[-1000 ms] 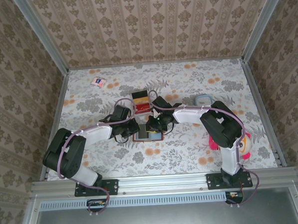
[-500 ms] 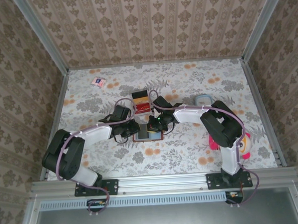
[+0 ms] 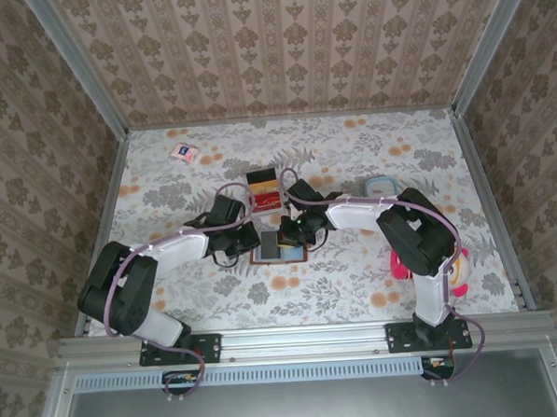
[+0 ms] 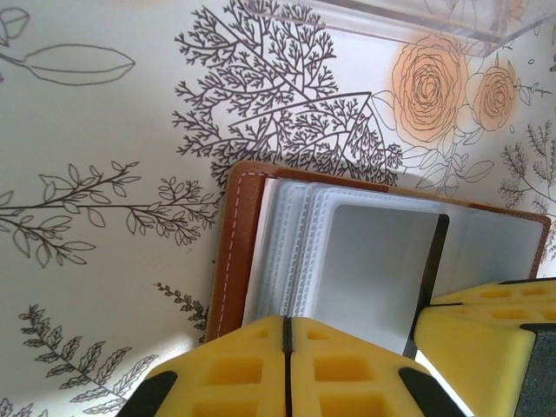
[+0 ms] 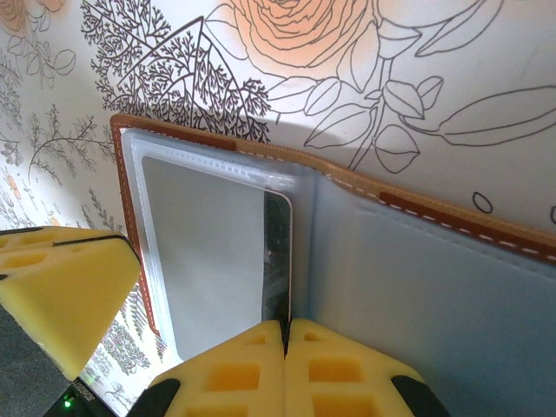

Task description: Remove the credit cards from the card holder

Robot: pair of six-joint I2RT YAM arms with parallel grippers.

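Holder (image 3: 273,252) open at table (image 3: 348,289) centre; card (image 5: 278,252) edge-on in clear sleeve (image 5: 208,243). Left gripper (image 4: 287,352), right gripper (image 5: 286,347) closed over holder; card grip unclear. Risk: holder lifted with card if sleeve not pinned.

Both arms are reaching into the middle of the counter (image 3: 357,288). The left gripper (image 3: 250,238) and right gripper (image 3: 291,232) are sitting close together over the open card holder (image 3: 279,250), so there is hardly any room there. A red tray (image 3: 265,192) is blocking the far side of it. A pink packet (image 3: 184,152) is lying far left. A small blue tub (image 3: 380,184) is sitting on the right. The near middle and the far strip are lying open.
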